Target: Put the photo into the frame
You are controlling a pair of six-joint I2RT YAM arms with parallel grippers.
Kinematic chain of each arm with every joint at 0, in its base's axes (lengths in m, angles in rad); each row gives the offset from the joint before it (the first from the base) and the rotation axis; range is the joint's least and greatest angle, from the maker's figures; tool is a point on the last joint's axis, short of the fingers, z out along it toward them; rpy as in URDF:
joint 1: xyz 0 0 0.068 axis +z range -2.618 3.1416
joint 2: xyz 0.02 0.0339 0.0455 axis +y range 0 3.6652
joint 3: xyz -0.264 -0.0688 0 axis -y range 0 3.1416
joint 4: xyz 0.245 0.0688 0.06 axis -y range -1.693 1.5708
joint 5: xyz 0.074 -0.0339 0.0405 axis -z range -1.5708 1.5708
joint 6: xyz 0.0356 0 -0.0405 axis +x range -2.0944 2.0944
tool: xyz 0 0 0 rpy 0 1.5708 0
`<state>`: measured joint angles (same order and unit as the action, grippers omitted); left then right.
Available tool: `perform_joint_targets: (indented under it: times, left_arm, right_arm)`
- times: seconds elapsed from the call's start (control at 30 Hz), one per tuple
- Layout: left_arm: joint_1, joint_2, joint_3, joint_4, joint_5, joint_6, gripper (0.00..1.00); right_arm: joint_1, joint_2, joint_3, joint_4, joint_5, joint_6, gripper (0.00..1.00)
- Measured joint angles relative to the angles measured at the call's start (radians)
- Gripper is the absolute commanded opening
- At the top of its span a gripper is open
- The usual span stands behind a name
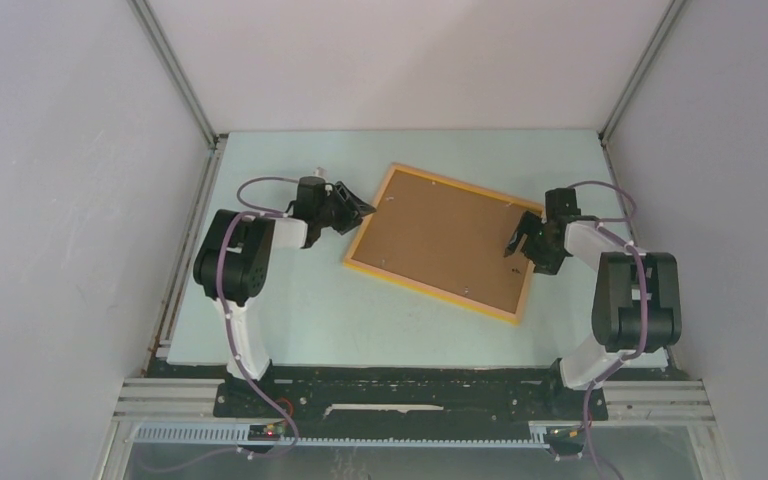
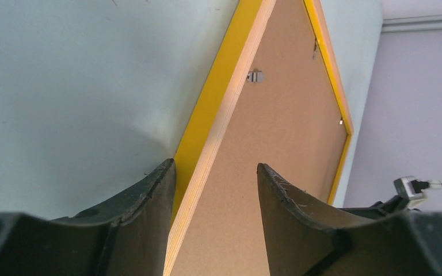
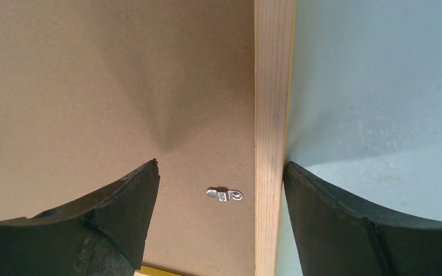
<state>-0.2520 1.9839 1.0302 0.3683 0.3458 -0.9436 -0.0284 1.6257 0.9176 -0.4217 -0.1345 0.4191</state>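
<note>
Pale green tabletop [image 1: 290,320] inside a white-walled enclosure.

- **Frame** [image 1: 430,291]: yellow-orange wood, lying face-down and askew at the centre of the overhead view. A brown backing board [image 1: 445,240] sits inside its rim.
- **Photo:** not visible in any view. Whether it lies under the board cannot be told.
- **Left gripper** [image 1: 358,212]: at the frame's left edge, jaws partway apart astride the rail, clamping nothing that shows.
- **Right gripper** [image 1: 516,243]: at the right edge, jaws wide, one finger over the board and one over the table, holding nothing.
- **Progress (judged):** the board is seated, so the task is either near its end or the board has yet to be lifted. The photo's position would decide which.
- **Views:**
  - Only the overhead view shows the whole frame and both arms.
  - The wrist views best show the small metal turn clips [image 3: 224,194] on the board, the rail's pale grain and its yellow outer side. Whether the clips are fastened is unclear.
</note>
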Motion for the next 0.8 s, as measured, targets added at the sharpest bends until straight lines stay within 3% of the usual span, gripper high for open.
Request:
perform_joint_targets:
  times: [0.4,0.8]
  left_arm:
    - [-0.006,0.002,-0.018,0.048,0.036,-0.029,0.57]
    - [-0.006,-0.023,-0.081,0.105,0.026,-0.061,0.6]
  right_arm:
    - [0.018,-0.122,-0.076,-0.089,0.079,0.178,0.87]
    - [0.014,-0.141,-0.078,-0.185,0.172,0.526,0.79]
